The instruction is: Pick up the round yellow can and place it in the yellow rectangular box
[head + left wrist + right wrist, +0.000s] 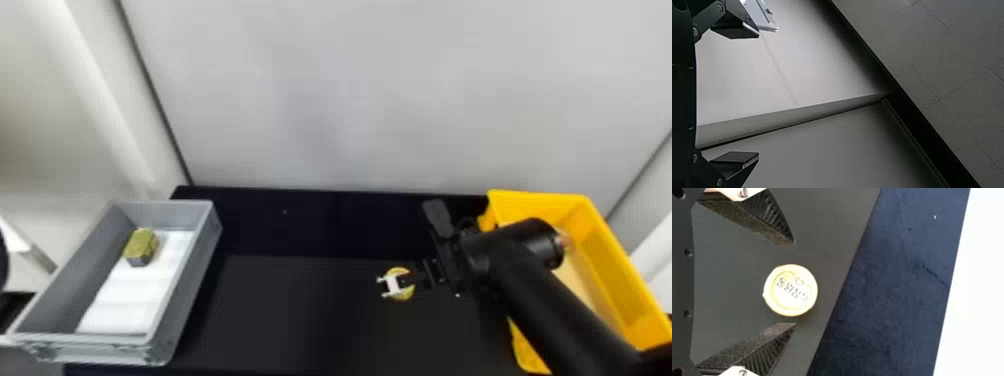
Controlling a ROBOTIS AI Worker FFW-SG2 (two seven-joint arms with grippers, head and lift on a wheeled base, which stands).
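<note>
The black two-fingered right gripper (pixel 393 285) was located right of centre in the head view's lower half, fingers released. The round yellow can (pixel 790 290) sat on the flat black work surface (pixel 290 310), between these fingers, touching neither. The yellow rectangular plastic box (pixel 620 270) occupied the lower right. The black two-fingered left gripper (pixel 758 95) was released.
</note>
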